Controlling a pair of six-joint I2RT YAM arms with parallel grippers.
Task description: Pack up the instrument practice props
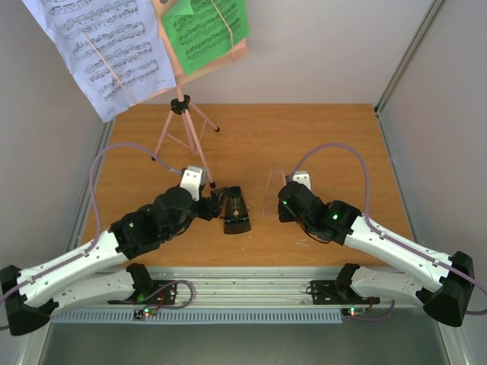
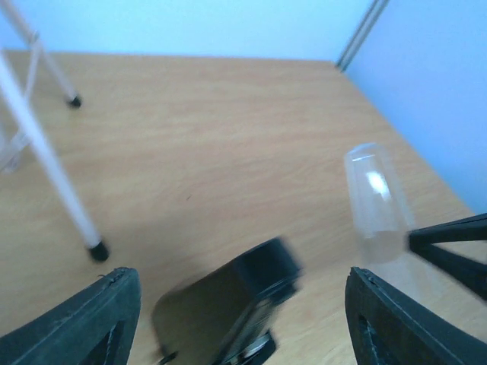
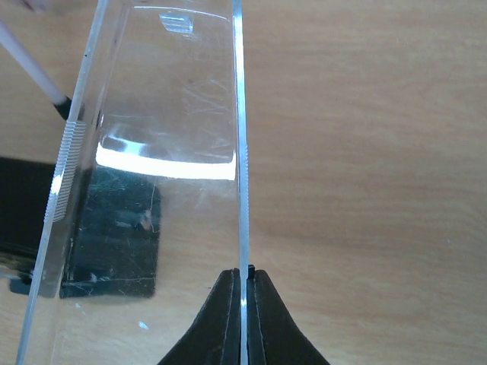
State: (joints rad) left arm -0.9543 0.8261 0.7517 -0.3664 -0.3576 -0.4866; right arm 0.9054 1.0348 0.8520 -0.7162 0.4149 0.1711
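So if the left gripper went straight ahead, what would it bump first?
Probably the black metronome, right ahead of the left gripper, lined up between its open fingers, though depth is unclear.

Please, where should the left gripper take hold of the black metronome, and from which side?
Grip the metronome across its two slanted side walls, low down where the body is widest; the narrow top would likely slip. Come from the left arm's side, where the open left gripper has it between the jaws.

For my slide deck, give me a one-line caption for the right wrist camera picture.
Right gripper shut on the clear cover by its edge, black metronome beyond on the wooden table.
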